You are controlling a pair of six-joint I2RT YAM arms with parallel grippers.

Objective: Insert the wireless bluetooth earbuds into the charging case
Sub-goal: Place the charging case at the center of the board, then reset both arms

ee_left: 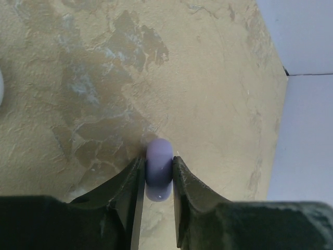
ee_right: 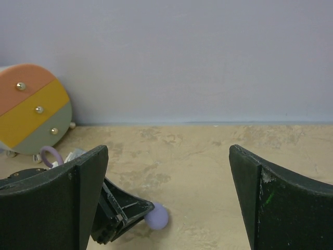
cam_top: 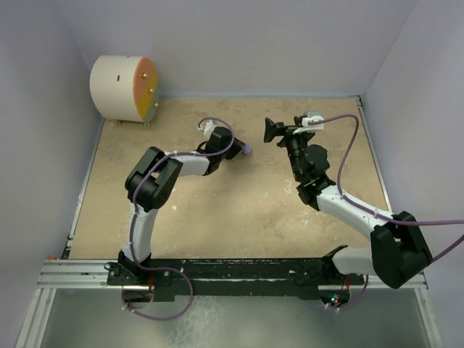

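Observation:
My left gripper (ee_left: 158,159) is shut on the lilac disc of the charging case (ee_left: 158,169). It holds the disc edge-on by its two flat faces, low over the tan table. From above, that disc (cam_top: 248,151) shows just past the left gripper (cam_top: 238,148), mid-table. In the right wrist view the lilac disc (ee_right: 156,216) pokes out from the left gripper's fingers (ee_right: 122,211). My right gripper (cam_top: 273,131) hangs a short way to the right of it. The right gripper (ee_right: 169,198) is open wide with nothing between its fingers. The earbuds are out of view.
A big white drum with an orange face (cam_top: 123,88) stands in the far left corner, also visible as the drum (ee_right: 31,112) from the right wrist. A whitish object (ee_left: 1,88) peeks in at the left wrist view's left edge. Grey walls enclose the table (cam_top: 239,210).

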